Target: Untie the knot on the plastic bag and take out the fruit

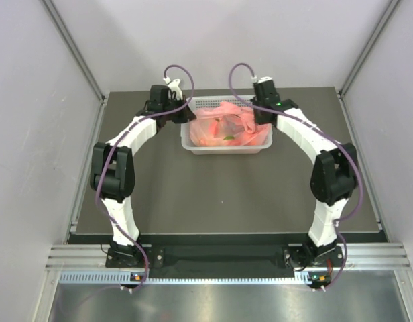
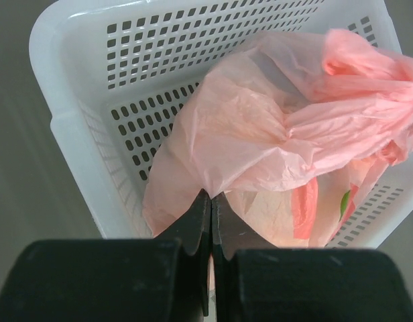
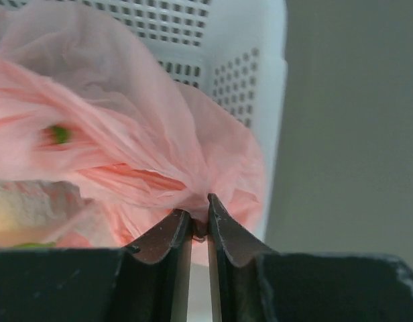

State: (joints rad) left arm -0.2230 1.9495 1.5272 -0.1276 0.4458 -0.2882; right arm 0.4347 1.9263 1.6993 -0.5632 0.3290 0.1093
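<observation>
The pink plastic bag [image 1: 226, 126] lies in the white perforated basket [image 1: 223, 148] at the back of the table. My left gripper [image 2: 212, 196] is shut on a fold of the plastic bag [image 2: 260, 134] at its left side. My right gripper [image 3: 199, 216] is shut on a bunch of the plastic bag [image 3: 112, 134] at its right side. I cannot pick out the knot in any view. Of the fruit only a green bit [image 3: 57, 134] and pale shapes show through the plastic; a green bit [image 1: 228, 137] also shows from above.
The basket's left wall [image 2: 72, 134] is close to my left gripper, and its right wall [image 3: 267, 87] is close to my right gripper. Dark table [image 1: 220, 194] lies in front of the basket. Grey walls enclose the table on three sides.
</observation>
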